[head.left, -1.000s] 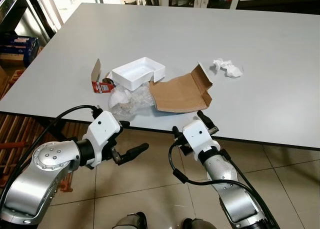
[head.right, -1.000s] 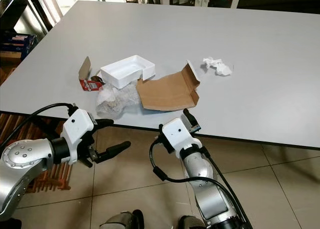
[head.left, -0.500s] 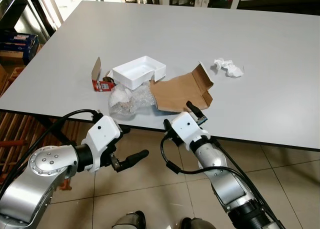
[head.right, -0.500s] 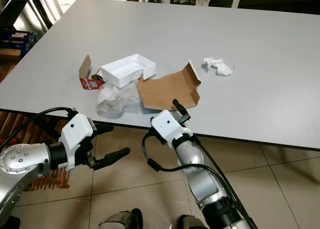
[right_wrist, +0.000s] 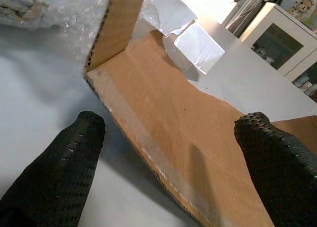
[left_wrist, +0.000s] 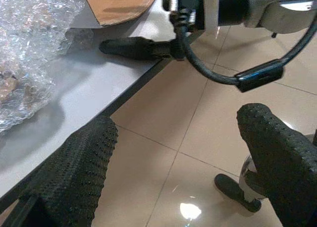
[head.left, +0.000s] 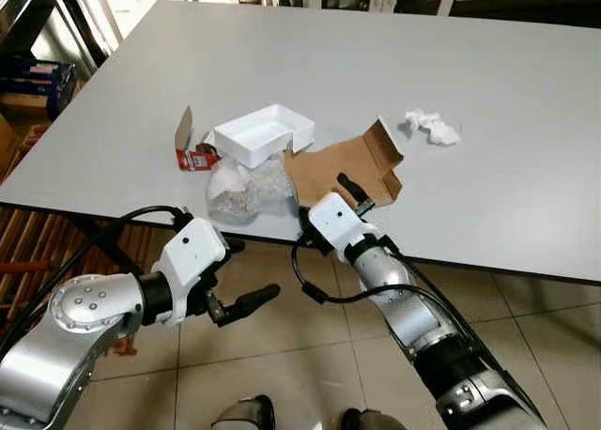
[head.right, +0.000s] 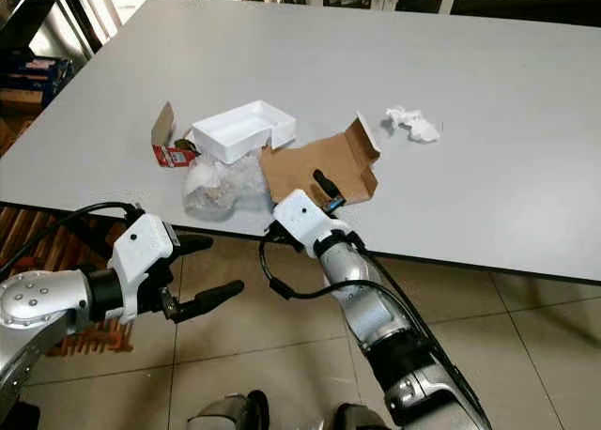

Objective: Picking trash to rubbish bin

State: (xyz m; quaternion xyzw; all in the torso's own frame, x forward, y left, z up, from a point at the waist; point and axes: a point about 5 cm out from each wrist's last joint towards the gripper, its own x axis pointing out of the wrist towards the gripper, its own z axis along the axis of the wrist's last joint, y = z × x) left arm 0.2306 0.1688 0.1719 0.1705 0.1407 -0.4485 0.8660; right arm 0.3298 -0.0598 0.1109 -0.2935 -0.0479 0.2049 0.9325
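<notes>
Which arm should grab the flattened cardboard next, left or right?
Right. The right end effector is open over the cardboard's near edge at the table rim. The left end effector hangs open below the tabletop, off to the side.

A large grey table [head.left: 526, 176] stands on a beige tiled floor [head.left: 282, 355].

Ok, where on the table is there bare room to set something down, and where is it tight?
Bare: the table's far half behind the white tray, and the right side past the crumpled tissue. Crowded: the near-left edge, where the red carton, tray, bubble wrap and flattened cardboard bunch together, with the open right gripper at the cardboard.
</notes>
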